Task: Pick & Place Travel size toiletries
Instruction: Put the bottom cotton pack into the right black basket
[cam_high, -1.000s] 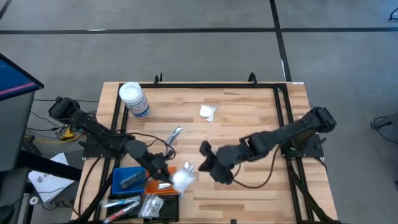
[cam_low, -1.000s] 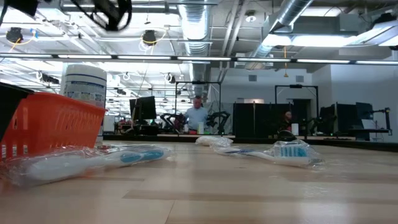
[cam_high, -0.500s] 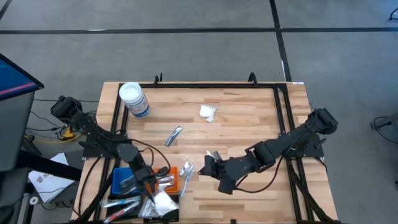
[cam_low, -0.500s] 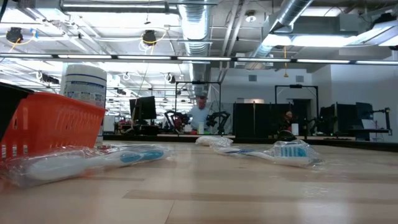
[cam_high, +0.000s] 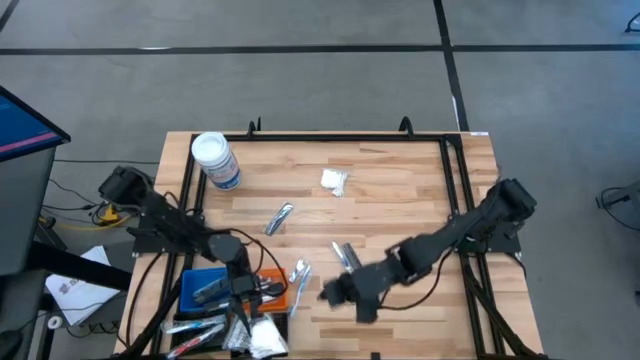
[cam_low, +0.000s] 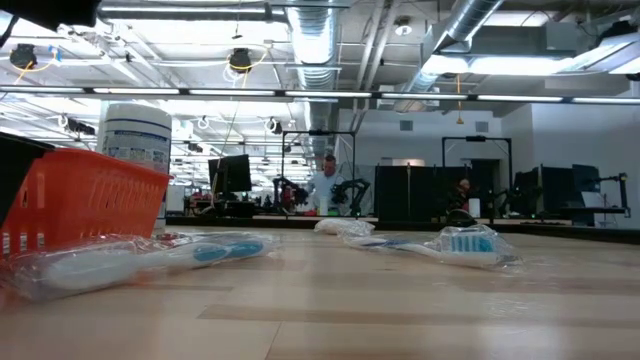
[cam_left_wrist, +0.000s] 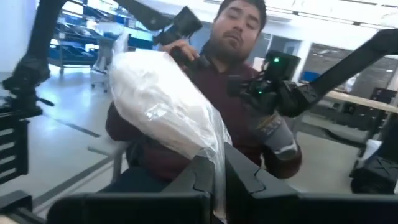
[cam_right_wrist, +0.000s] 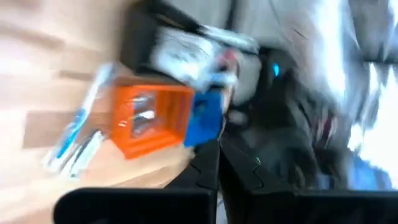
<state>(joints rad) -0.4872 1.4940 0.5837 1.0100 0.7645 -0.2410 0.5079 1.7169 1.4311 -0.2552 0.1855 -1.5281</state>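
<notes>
A: What's on the light wooden slatted table (cam_high: 390, 190)?

B: Take the orange mesh square tray (cam_high: 262, 288) at the table's near left edge as the marker. Just left of it sits a blue square tray (cam_high: 205, 285), w/ a black square tray (cam_high: 215, 328) nearer the edge, holding slim silvery-blue tubes (cam_high: 197, 326).

A: And the arms?

B: The left gripper (cam_high: 248, 313) hangs by the orange tray's near side. Its fingers (cam_left_wrist: 200, 180) are pressed together on a white packet in a crinkly clear wrapper (cam_left_wrist: 163, 109); from above, that packet shows white at the table's edge, just below the orange tray. A person in a dark red top (cam_left_wrist: 186, 134) sits in the room beyond it.

A: Right one?

B: The right gripper (cam_high: 332, 291) is well above the wood, just right of the orange tray, jaws together; can't tell if anything's pinched in them.

A: Other toiletries?

B: A clear-wrapped stick w/ blue ends (cam_high: 298, 283) lies against the orange tray's right side. A silvery stick (cam_high: 345, 254) lies further right, beside the right arm. Another silvery-blue wrapped stick (cam_high: 280, 217) lies beyond the tray, mid-table. A small white packet (cam_high: 334, 181) sits further back. Well behind the tray, at the far left corner, stands a large white jar w/ a white lid (cam_high: 215, 160).
</notes>
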